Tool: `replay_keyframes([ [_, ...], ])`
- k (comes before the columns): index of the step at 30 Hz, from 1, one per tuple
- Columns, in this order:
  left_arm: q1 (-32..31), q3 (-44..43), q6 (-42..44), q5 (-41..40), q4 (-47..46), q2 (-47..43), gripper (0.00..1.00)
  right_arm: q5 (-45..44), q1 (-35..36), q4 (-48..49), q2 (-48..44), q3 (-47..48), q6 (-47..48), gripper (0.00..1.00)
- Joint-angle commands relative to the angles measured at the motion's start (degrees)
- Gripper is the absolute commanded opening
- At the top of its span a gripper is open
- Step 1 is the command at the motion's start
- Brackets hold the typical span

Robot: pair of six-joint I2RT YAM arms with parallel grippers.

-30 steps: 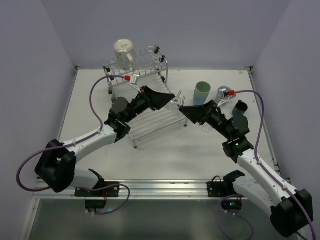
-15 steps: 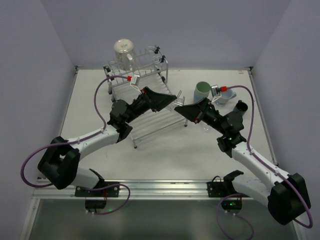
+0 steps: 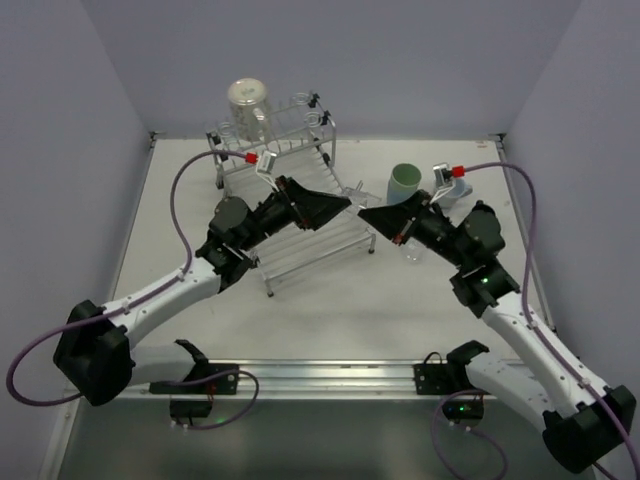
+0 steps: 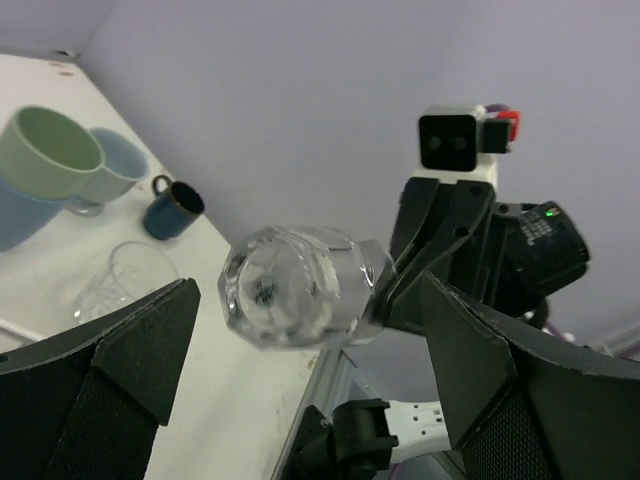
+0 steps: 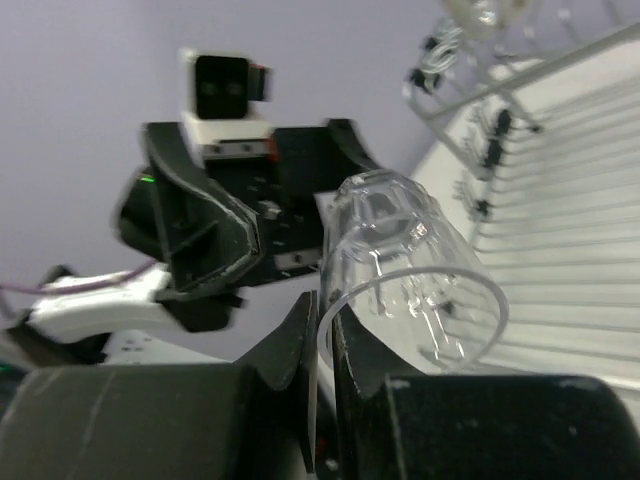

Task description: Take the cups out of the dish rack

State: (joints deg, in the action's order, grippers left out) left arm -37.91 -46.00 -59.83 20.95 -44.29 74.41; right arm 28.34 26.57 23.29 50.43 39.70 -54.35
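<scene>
A clear glass [image 4: 305, 285] hangs in the air above the dish rack [image 3: 300, 245], lying on its side between the two grippers. My right gripper [image 5: 322, 310] is shut on it, with the rim wall of the glass [image 5: 410, 270] pinched between its two fingers. My left gripper [image 4: 310, 283] stands wide open around the base of the glass, its pads apart from it. From above, the left gripper [image 3: 343, 203] and the right gripper [image 3: 364, 215] meet tip to tip over the rack's right end.
On the table to the right stand a pale green tumbler [image 3: 404, 182], a light blue cup [image 3: 456, 188], a dark blue mug [image 4: 172, 208] and another clear glass [image 3: 413, 250]. A large clear jar [image 3: 247, 100] sits at the rack's back rail.
The left gripper has opened and let go of the clear glass. The right gripper has shut on its rim, and the right wrist has turned a little.
</scene>
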Motion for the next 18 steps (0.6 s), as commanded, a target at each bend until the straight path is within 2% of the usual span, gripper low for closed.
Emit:
replay_keyframes([
  [1,0.1,-6.9,15.3,-8.1,24.8,-9.9,1.00,-8.5,-0.3,-27.2,-3.6,12.3,16.5,0.00],
  [2,0.1,-8.2,18.1,-10.1,29.6,-11.6,1.00,-10.0,-0.4,-32.6,-3.5,14.6,22.6,0.00],
  [3,0.1,-9.3,22.8,-12.1,33.9,-14.9,1.00,-13.4,-0.5,-43.7,-2.8,17.6,25.0,0.00],
  [4,0.0,-10.7,25.0,-14.9,40.8,-16.6,1.00,-15.1,-0.7,-48.5,-2.1,22.8,27.5,0.00],
  [5,0.0,-11.3,27.1,-16.2,43.8,-18.0,1.00,-16.2,-0.7,-57.4,0.1,25.3,31.4,0.00],
  [6,0.0,-11.9,30.4,-19.1,48.6,-20.4,1.00,-18.4,-0.7,-61.4,1.5,29.9,32.6,0.00],
  [8,0.0,-13.6,33.8,-20.6,57.3,-22.1,1.00,-20.9,-0.7,-68.6,4.9,32.9,35.3,0.00],
  [10,0.1,-14.8,38.3,-23.9,64.7,-23.7,1.00,-26.4,-0.8,-72.4,7.5,36.7,36.2,0.00],
  [13,0.0,-14.1,41.9,-28.1,69.9,-26.4,1.00,-30.3,-0.9,-78.1,12.6,40.8,37.2,0.00],
  [18,0.0,-7.1,45.0,-31.5,69.1,-32.3,1.00,-29.9,-3.3,-84.6,21.1,45.7,39.8,0.00],
])
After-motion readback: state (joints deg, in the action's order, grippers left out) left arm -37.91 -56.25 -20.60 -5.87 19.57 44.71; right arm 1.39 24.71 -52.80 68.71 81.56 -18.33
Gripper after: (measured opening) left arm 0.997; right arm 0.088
